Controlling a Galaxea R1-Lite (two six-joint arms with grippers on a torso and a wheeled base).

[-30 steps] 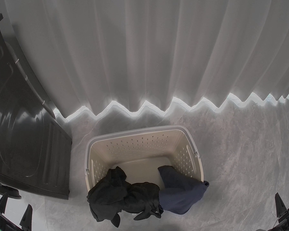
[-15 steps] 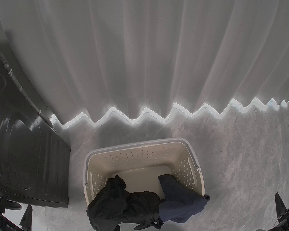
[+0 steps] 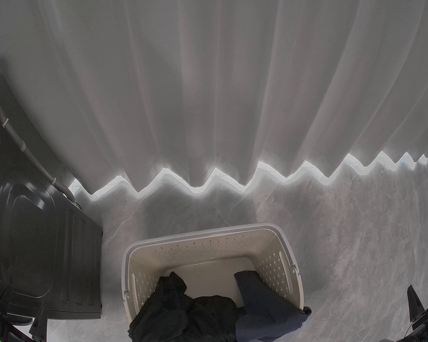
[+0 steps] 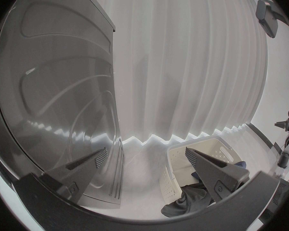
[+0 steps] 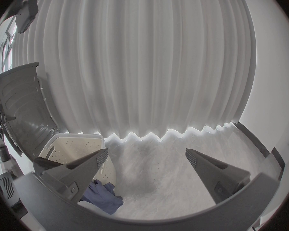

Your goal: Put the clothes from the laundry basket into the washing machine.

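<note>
Framing alone is shifted, the laundry basket [image 3: 199, 236] being seen lower with its clothes [image 3: 185, 312] draped over the near rim beside the washing machine [image 3: 33, 252], while left gripper [image 4: 145, 149] and right gripper [image 5: 146, 150] are held wide open and empty, so loading is judged not begun.

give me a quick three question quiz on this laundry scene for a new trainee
1. True or false: the left tool holds a garment.
2. The dark blue garment lies: A) wholly inside the laundry basket, B) draped over its rim, C) wholly outside it.
3. On which of the robot's own sides does the washing machine stand, relative to the basket?
Key: 1 false, it is open and empty; 2 B; 3 left.
</note>
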